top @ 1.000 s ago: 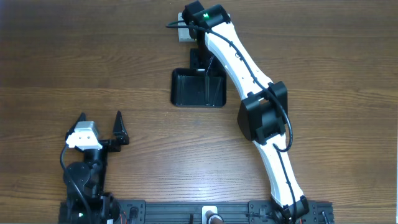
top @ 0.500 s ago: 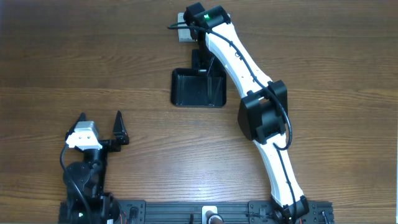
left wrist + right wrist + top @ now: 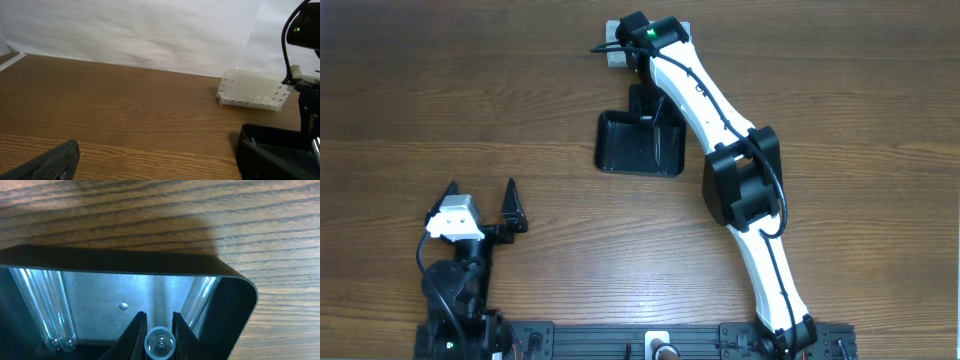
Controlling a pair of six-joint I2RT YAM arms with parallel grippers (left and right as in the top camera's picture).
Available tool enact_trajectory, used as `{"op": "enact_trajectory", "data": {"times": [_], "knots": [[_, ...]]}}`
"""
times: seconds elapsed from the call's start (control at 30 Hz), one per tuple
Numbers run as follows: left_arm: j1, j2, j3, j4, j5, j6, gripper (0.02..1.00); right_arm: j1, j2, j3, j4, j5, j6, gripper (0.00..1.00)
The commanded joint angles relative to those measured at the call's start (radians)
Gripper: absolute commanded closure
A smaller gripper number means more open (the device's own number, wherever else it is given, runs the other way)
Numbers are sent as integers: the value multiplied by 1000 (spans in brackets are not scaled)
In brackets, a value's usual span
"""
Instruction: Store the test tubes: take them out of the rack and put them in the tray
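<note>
Starting closest to the bases: the left gripper [image 3: 481,187] is sitting in the lower left of the top view, well above the wooden table [image 3: 840,90], with its two black fingers spread wide apart and nothing between them. It's well apart from everything else.

Moving up the frame, the black tray [image 3: 615,160] is lying just left of center in the upper half. The right arm [image 3: 720,130] is stretching diagonally from the bottom right up to it. In the right wrist view the right gripper [image 3: 158,325] is hanging over the inside of the tray, near its end wall, and its fingers are pinching a clear test tube [image 3: 160,345]. We're looking straight down into the tube's open mouth at bottom center.

Inside the tray, two tubes [image 3: 45,310] are lying side by side, touching, at the left of that view, and one more tube [image 3: 200,302] is leaning along the wall at the right.

Farthest out, the white rack [image 3: 616,55] is sitting at the top edge of the top view, just beyond the tray. From the left wrist view it's showing up at the right, side on, with rows of small holes.
</note>
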Motion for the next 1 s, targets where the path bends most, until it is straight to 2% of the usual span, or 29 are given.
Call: {"op": "enact_trajectory", "data": {"times": [0.03, 0.5, 0.63, 0.73, 1.0], "knots": [[5, -6, -5, -5, 0, 14, 20, -6, 14, -9, 10, 20, 10, 818], [5, -6, -5, -5, 0, 14, 18, -5, 14, -9, 13, 20, 10, 656], [5, -6, -5, -5, 0, 14, 23, -6, 14, -9, 14, 22, -13, 509], [5, -6, -5, -5, 0, 14, 23, -5, 14, -9, 13, 40, -40, 457], [5, -6, -5, -5, 0, 14, 23, -6, 11, -8, 4, 43, -66, 408]]}}
